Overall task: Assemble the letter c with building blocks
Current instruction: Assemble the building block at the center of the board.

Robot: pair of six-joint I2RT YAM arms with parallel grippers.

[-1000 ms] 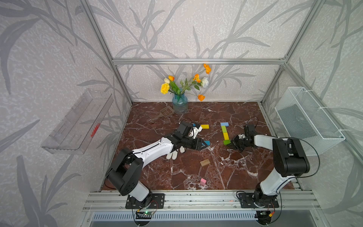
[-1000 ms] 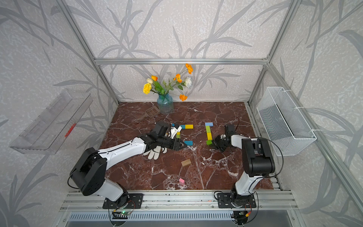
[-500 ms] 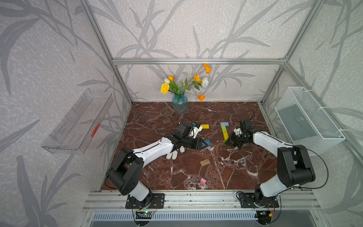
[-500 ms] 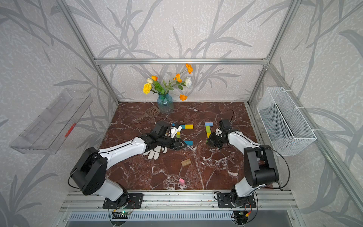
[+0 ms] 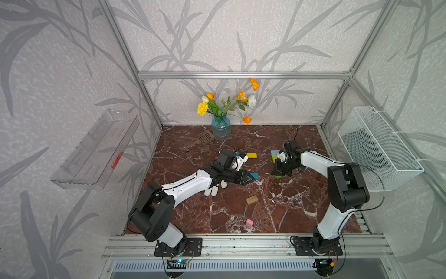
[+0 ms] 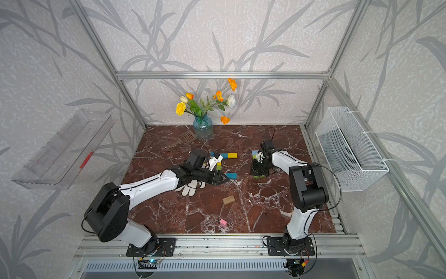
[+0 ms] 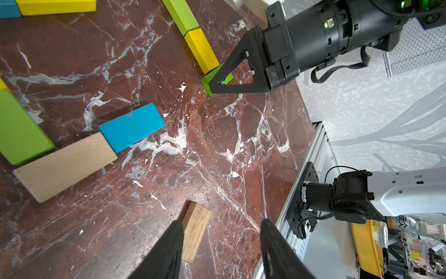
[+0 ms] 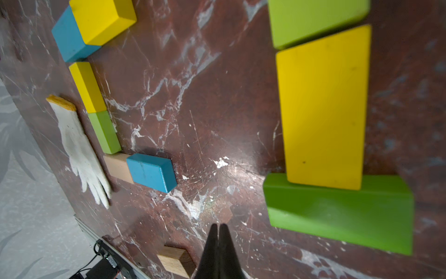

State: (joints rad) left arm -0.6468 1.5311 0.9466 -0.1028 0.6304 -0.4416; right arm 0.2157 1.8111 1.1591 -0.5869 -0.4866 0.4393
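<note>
The right gripper (image 8: 218,225) is pinched fully shut on nothing, its tips low over the marble tabletop (image 8: 193,96) just beside the end of the dark green block (image 8: 337,215), which lies crosswise at the foot of a column made of a yellow block (image 8: 323,108) and a light green block (image 8: 313,19); whether the tips touch it I cannot tell. A sideways nudge from there would likely be off-centre, so the dark green block could pivot rather than slide and drag the yellow block, which meets it, out of line. The left gripper (image 7: 221,222) stands about half open and empty, near a loose grained wooden block (image 7: 195,232) that its wrist view shows partly behind one finger (image 7: 169,246); a straight descent could land on the block instead of straddling it. Its arm hangs over the white glove (image 5: 214,189) and the other group, where a plain wood block (image 7: 65,166) and a blue block (image 7: 131,126) lie end to end, so a low sweep could scatter them. The two grippers are near each other and could clash. A pink block (image 5: 249,223) lies well apart near the front edge
</note>
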